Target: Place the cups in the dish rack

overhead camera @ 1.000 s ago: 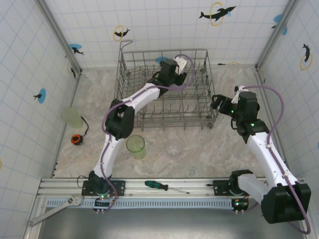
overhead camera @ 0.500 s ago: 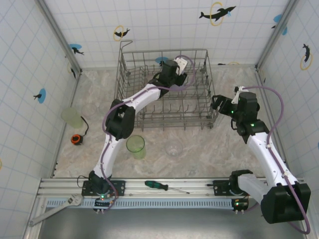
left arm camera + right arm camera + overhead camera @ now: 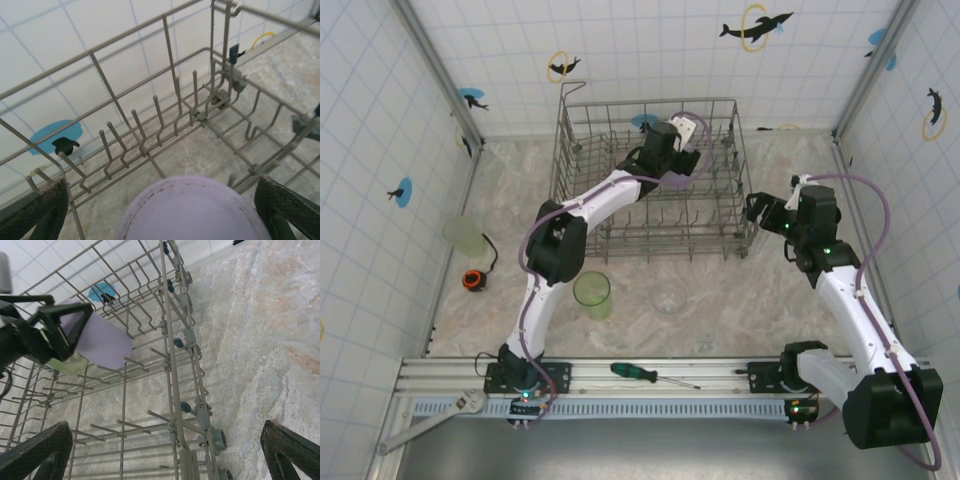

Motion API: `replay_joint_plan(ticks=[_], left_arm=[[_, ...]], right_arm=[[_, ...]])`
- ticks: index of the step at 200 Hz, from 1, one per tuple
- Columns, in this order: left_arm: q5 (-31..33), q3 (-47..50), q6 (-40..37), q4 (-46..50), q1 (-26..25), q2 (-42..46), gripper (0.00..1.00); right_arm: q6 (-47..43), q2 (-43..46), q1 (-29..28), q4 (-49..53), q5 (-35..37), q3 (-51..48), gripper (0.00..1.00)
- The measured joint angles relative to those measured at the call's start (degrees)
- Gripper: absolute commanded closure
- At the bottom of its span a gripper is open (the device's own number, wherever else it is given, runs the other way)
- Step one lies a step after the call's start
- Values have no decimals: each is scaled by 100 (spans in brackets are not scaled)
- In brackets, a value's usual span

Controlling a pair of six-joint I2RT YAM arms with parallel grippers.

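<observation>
Between the fingers [image 3: 37, 212] of the left gripper [image 3: 161, 192], spread wide, sits the lilac cup [image 3: 192, 212], base toward the wrist cam. A gap shows on one side; contact on the other side cannot be told. Cup is inside the dish rack [image 3: 585, 190], rear half, tilted over the tines. Fingers of the right gripper [image 3: 165, 426] are spread w/ nothing btwn them, just outside the rack's right wall. On the table [image 3: 770, 300], near side of rack: green cup [image 3: 592, 293] and clear cup [image 3: 668, 296], apart. Pale green cup [image 3: 463, 236] stands by left wall, near an orange tape measure [image 3: 472, 279]. Screwdriver [image 3: 640, 373] lies on the base rail [image 3: 720, 375].
</observation>
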State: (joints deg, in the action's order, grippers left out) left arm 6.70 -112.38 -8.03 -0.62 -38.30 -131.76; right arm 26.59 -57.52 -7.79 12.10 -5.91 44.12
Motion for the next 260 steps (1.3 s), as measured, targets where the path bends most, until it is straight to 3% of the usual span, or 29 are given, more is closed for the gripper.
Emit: replay_joint_plan(ticks=[122,234,260], left_arm=[[304,1084,546,-131,-205,1700,2],[-240,3060,1609,-321,-205,3716,2],[-391,3856,1847,-632,-205,4280,2]], right_arm=[[-289,-35,199,1327,186,986,0],[-997,-1453,1543,2098,87,1843,0],[-984,-1775,1843,2026,-7,1908,5]])
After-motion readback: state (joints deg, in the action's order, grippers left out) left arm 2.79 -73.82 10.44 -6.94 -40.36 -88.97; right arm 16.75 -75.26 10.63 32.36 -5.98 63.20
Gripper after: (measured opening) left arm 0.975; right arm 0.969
